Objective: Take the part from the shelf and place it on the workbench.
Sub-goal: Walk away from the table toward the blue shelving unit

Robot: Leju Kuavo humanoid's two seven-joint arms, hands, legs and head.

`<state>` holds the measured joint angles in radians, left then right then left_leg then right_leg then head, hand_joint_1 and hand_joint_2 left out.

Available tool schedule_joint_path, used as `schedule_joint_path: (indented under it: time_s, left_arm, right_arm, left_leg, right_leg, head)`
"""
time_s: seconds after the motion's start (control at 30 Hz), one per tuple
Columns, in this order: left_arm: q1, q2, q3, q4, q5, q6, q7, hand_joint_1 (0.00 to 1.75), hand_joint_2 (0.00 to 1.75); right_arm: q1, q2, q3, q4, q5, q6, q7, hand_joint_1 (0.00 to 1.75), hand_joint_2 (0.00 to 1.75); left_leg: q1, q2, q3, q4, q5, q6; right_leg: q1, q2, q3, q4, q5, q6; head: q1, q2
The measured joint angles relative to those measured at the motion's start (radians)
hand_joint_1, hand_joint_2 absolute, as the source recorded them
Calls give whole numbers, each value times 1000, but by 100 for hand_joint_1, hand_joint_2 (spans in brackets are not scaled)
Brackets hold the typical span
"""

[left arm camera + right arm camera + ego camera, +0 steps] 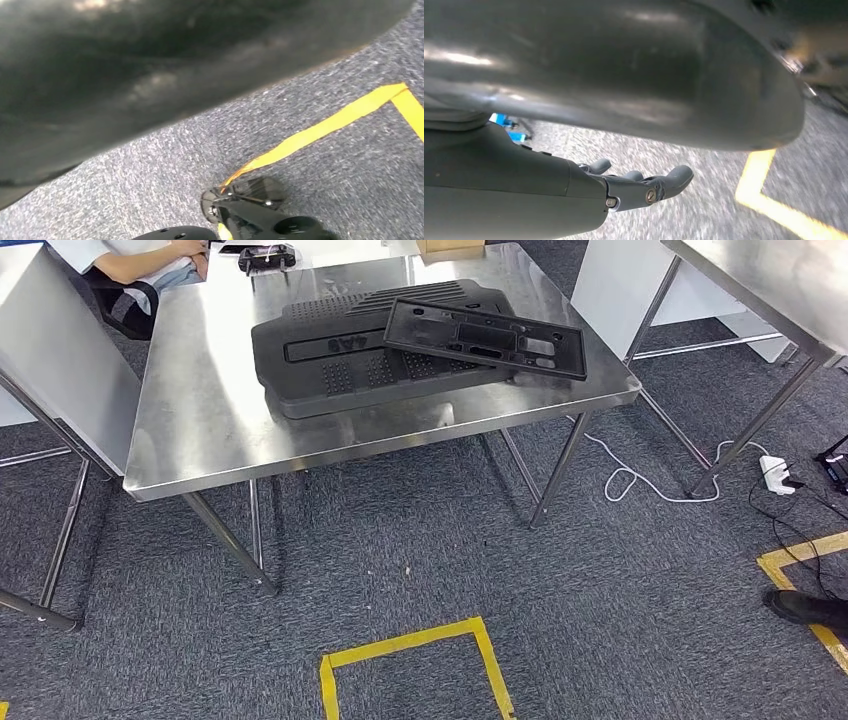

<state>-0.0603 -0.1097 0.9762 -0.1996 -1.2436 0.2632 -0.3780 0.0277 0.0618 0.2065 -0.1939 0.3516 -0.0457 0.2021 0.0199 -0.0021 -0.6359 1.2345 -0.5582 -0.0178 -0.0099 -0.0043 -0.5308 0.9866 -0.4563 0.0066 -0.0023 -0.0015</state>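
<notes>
Right hand [639, 187] hangs over grey carpet [420, 560], fingers extended, holding nothing; left hand is empty too. Yellow tape [410, 645] marks the floor. Beyond, a black frame [485, 337] rests on a black panel [350, 355] on the steel workbench [200, 430].

Bright tabletop glare, blurred wrist views

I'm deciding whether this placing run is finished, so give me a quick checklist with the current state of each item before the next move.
1. Frame part on the workbench: ok, lying on the large black panel.
2. Frame part fully supported: not ok, one corner juts past the panel.
3. Right hand free: ok, fingers extended, holding nothing.
4. Left hand free: ok, holding nothing.
5. Surroundings: not ok, a person sits at the far edge.
</notes>
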Motion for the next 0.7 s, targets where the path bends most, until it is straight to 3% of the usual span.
schedule_joint_path:
  time_s: [0.07,0.13,0.2,0.27,0.33,0.4,0.43,0.47,0.5,0.57,0.63,0.7]
  left_arm:
    - [-1,1,0,0,-1,0,0,0,0]
    - [-1,1,0,0,-2,0,2,0,0]
    - [-1,1,0,0,-3,0,4,0,0]
    - [-2,0,0,0,-3,0,4,0,0]
    - [-3,1,0,0,-3,1,2,0,0]
    - [-3,2,0,-1,-3,2,-1,0,0]
    - [-3,2,0,-1,-3,2,-1,0,0]
    - [-3,2,0,-1,-3,2,-2,0,0]
    - [-3,1,0,-1,-2,3,-2,0,0]
    - [-3,0,1,-1,-1,5,-2,0,0]
    - [-3,0,3,-1,3,9,-2,0,0]
    - [-3,0,6,-1,7,13,-2,0,0]
  right_arm:
    - [-2,3,6,8,1,1,2,0,0]
    - [-7,4,9,14,0,2,6,0,0]
    - [-11,5,12,18,-8,0,15,0,0]
    - [-12,4,12,20,-18,-11,19,0,0]
    - [-13,5,12,21,-30,-29,16,0,0]
    - [-15,6,10,21,-45,-48,8,0,0]
    - [-16,6,7,21,-52,-60,2,0,0]
    - [-17,6,4,21,-60,-73,-4,0,0]
    - [-18,5,-1,21,-71,-87,-10,0,0]
    - [-22,5,-16,21,-100,-116,-22,0,0]
    - [-27,6,-39,21,-135,-153,-34,0,0]
    - [-28,7,-66,21,-170,-191,-41,0,0]
  left_leg:
    - [-1,-1,87,-132,38,4]
    - [-5,-2,118,-193,46,9]
    - [-9,-2,108,-198,54,20]
    - [-7,0,96,-204,68,38]
    - [-3,1,78,-207,84,53]
    - [-4,2,55,-207,100,56]
    - [-4,3,45,-206,107,55]
    - [-5,3,36,-206,114,53]
    - [-4,3,29,-206,121,51]
    - [-4,2,19,-206,134,42]
    - [-6,3,14,-208,145,29]
    - [-7,3,14,-213,157,15]
  right_leg:
    - [2,0,-13,14,3,2]
    - [5,0,-25,22,8,11]
    - [8,1,-32,23,17,25]
    - [7,3,-50,41,3,32]
    - [4,4,-96,130,-53,29]
    - [0,4,-148,263,-116,29]
    - [-1,4,-156,299,-130,33]
    - [-3,4,-143,294,-129,41]
    - [-4,3,-106,243,-114,50]
    - [-5,3,-6,85,-75,60]
    - [0,5,41,-5,-54,53]
    - [5,6,34,-9,-43,37]
  head:
    - [0,0]
    - [0,0]
    - [1,0]
    - [2,0]
    - [6,0]
    - [9,0]
    - [8,0]
    - [9,0]
    - [9,0]
    - [9,0]
    - [7,0]
    - [5,0]
